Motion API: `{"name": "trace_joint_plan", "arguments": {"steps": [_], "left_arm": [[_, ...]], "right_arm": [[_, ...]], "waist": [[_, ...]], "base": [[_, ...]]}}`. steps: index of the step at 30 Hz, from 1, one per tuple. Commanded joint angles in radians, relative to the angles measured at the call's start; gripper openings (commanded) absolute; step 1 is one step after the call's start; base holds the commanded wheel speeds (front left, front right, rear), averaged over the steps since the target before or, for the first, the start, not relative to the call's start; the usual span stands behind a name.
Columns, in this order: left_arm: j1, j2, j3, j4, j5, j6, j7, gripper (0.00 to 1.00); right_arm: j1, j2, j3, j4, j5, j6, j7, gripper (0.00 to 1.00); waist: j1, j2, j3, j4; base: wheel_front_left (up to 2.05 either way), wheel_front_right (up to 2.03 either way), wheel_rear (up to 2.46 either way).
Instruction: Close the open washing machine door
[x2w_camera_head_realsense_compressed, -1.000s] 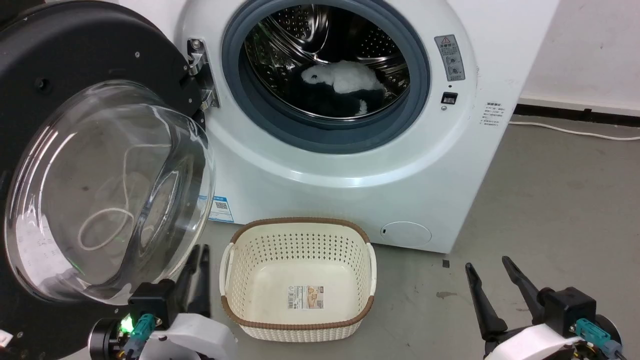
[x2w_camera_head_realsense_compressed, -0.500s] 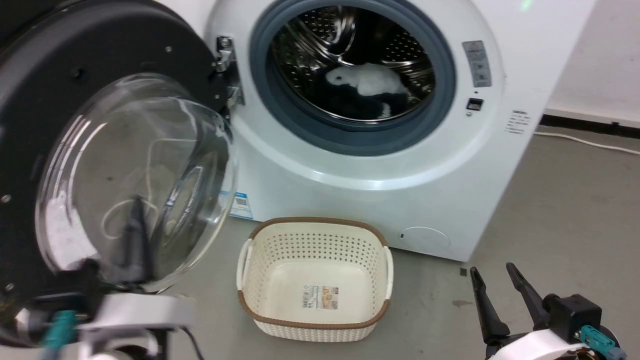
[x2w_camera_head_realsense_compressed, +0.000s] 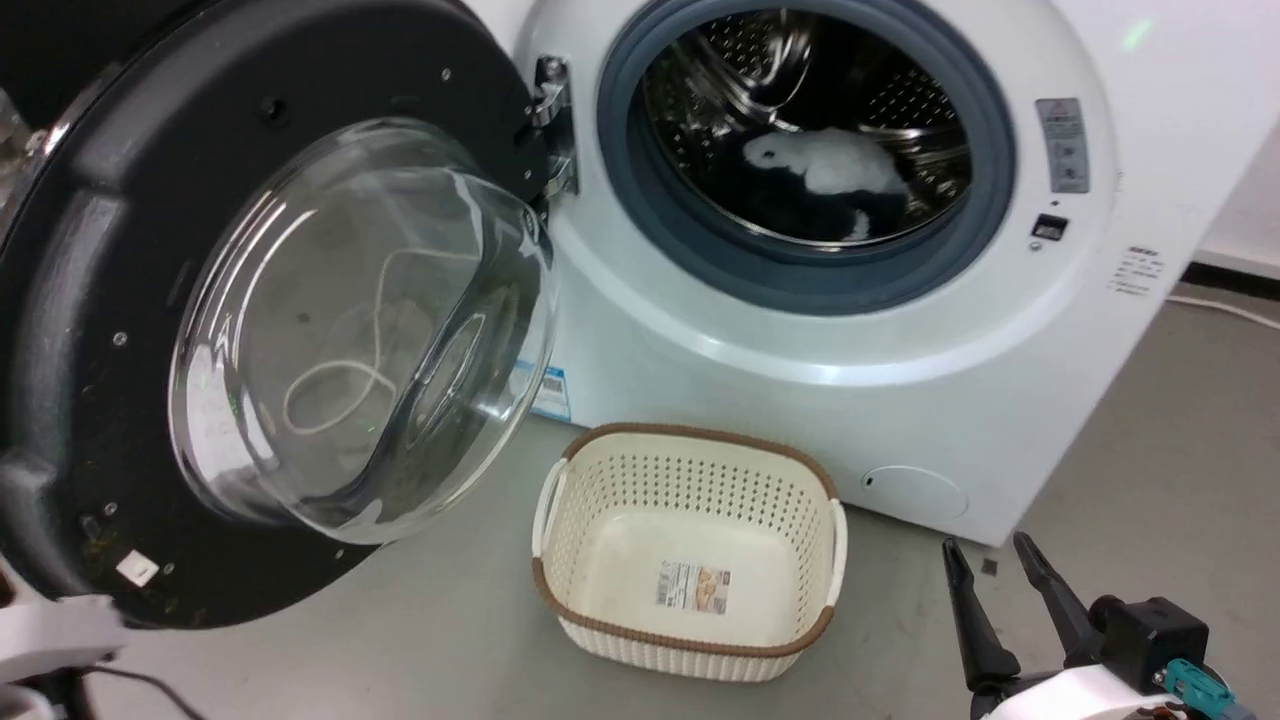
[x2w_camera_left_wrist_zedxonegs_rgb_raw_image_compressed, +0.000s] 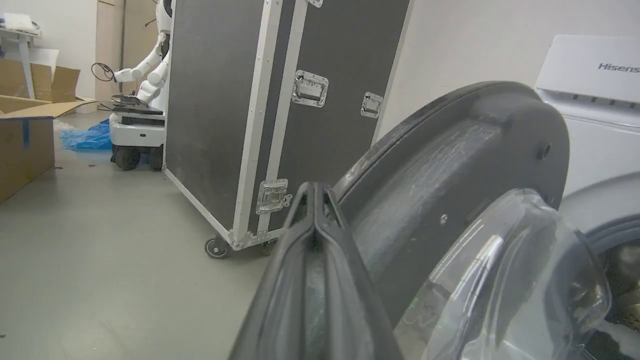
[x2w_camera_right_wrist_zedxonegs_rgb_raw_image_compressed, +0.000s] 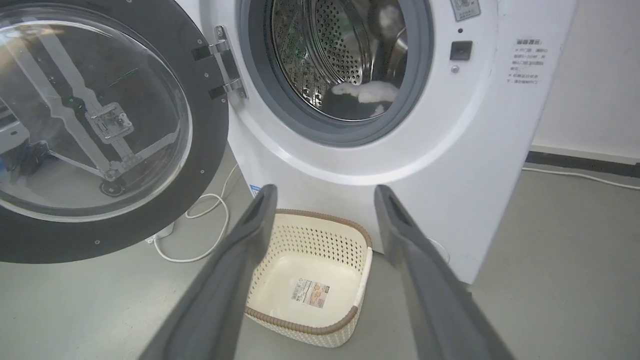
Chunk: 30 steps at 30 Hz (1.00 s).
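Washing machine door (x2w_camera_left_wrist_zedxonegs_rgb_raw_image_compressed: 450, 165) is seen open just beside the left gripper (x2w_camera_left_wrist_zedxonegs_rgb_raw_image_compressed: 314, 192), pinched together and empty; the right gripper (x2w_camera_head_realsense_compressed: 983, 548) is held spread, empty.

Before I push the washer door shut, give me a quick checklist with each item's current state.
1. Seal free: ok; the laundry lies inside the drum, off the grey gasket.
2. Pusher ready: ok; the left gripper is shut, beside the rim of the washing machine door.
3. Contact with the door: cannot tell.
4. Swing clears the basket: cannot tell; it stands on the floor before the washing machine.
5. Other arm clear: ok; the right gripper is open, low, right of the basket.
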Motion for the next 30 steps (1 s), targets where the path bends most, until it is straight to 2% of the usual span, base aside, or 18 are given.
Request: {"name": "trace_joint_plan", "arguments": {"steps": [1,8,12,18,22,26,30], "left_arm": [[-0.023,0.018,0.031,0.023,-0.013,-0.006,-0.010,0.00],[-0.065,0.143,0.108,0.198,-0.051,-0.017,0.014,0.00],[-0.097,0.211,0.095,0.270,-0.074,-0.056,0.055,0.00],[-0.150,0.276,0.027,0.359,-0.107,-0.100,0.111,0.00],[-0.168,0.309,-0.055,0.397,-0.163,-0.115,0.178,0.00],[-0.149,0.357,-0.177,0.376,-0.305,-0.120,0.270,0.00],[-0.113,0.407,-0.243,0.349,-0.464,-0.124,0.359,0.00]], "right_arm": [[0.013,0.000,0.000,0.006,0.011,0.001,-0.011,1.00],[-0.012,0.000,-0.010,0.006,0.001,0.001,-0.019,1.00],[-0.024,0.000,-0.025,-0.002,-0.005,0.001,-0.015,1.00],[-0.037,0.000,-0.029,-0.018,-0.009,0.001,-0.005,1.00],[-0.045,0.000,-0.026,-0.027,-0.006,0.001,0.000,1.00],[-0.051,0.000,-0.022,-0.027,0.003,0.001,-0.004,1.00],[-0.048,0.000,-0.020,-0.016,0.021,0.001,-0.016,1.00]], "waist": [[0.0001,0.0000,0.015,0.012],[0.0001,0.0000,0.082,0.028],[0.0001,0.0000,0.121,0.042],[0.0001,0.0000,0.157,0.067],[0.0001,0.0000,0.170,0.083],[0.0001,0.0000,0.172,0.099],[0.0001,0.0000,0.161,0.118]], "base": [[0.00,0.00,0.00],[0.00,0.00,0.00],[0.00,0.00,0.00],[0.00,0.00,0.00],[0.00,0.00,0.00],[0.00,0.00,0.00],[0.00,0.00,0.00]]}}
